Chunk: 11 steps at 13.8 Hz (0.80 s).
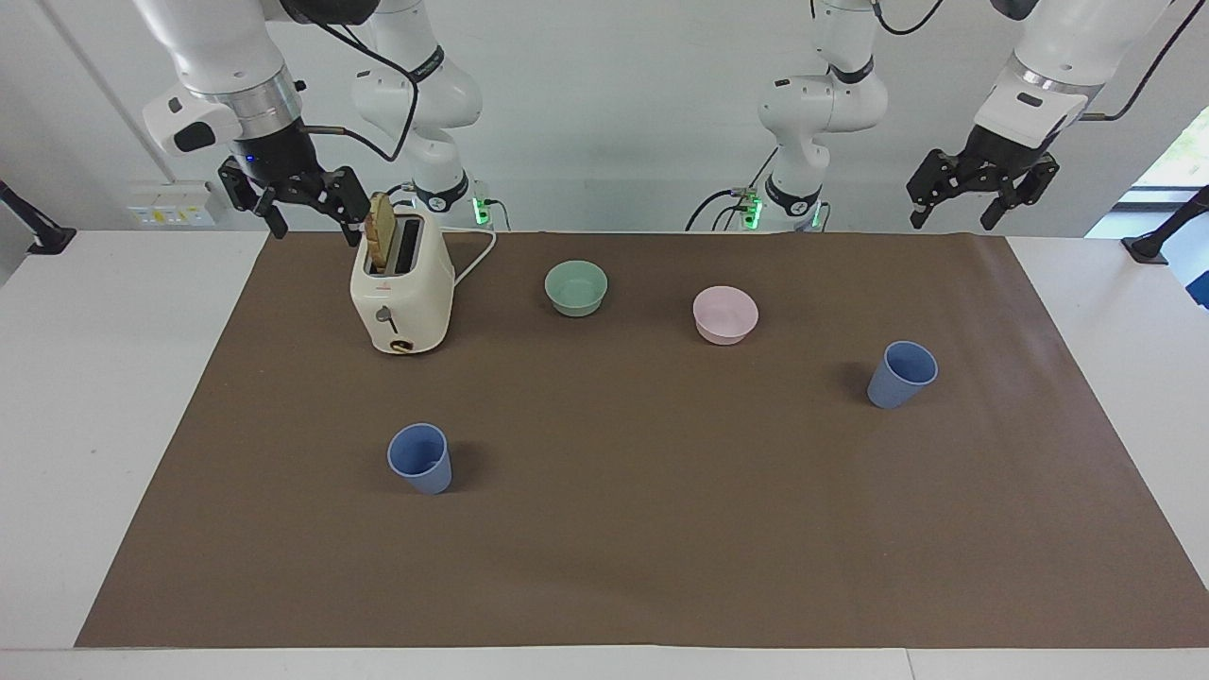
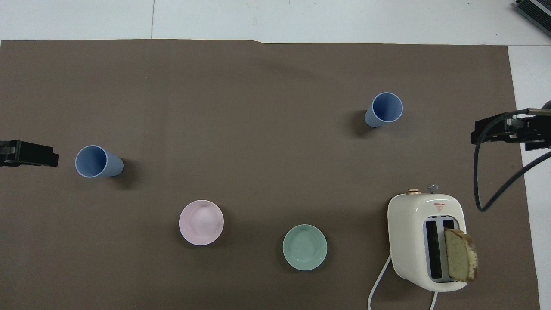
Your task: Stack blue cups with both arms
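Two blue cups stand upright and well apart on the bench in the facing view, one farther from the robots than the toaster, one toward the left arm's end. The right gripper hangs beside the toaster and the left gripper over the bench's edge, both with jaws spread and empty. In the overhead view the cups show their open mouths.

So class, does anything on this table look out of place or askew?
Only the bread slice: it stands tall and slightly tilted out of one slot of the toaster, not pushed down. The cups and bowls stand upright, nothing spilled.
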{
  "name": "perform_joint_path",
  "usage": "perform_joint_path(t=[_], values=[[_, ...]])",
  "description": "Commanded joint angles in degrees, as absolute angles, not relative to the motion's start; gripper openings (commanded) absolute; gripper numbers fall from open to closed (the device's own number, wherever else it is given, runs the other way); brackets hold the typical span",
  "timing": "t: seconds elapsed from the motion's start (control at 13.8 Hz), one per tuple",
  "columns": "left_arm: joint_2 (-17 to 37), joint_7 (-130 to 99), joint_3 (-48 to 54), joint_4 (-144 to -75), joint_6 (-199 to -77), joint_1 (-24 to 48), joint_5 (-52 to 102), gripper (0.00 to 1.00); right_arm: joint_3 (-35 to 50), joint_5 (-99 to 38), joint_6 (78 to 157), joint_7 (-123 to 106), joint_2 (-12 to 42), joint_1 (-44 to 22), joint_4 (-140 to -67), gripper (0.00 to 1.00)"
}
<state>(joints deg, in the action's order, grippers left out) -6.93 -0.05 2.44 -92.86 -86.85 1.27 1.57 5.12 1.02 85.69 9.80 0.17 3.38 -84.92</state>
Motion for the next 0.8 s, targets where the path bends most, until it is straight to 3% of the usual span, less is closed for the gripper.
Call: perform_joint_path(t=[0.0,0.73], values=[[-8.17,-0.09,1.85,-94.75,-87.98,2.11,2.2,1.0,5.27,0.0,85.43,8.26,0.18,4.04,-84.55,1.0],[-7.91,0.17,1.85,-96.41,-88.85,2.11,2.2,1.0,5.27,0.0,85.43,8.26,0.18,4.04,-84.55,1.0]])
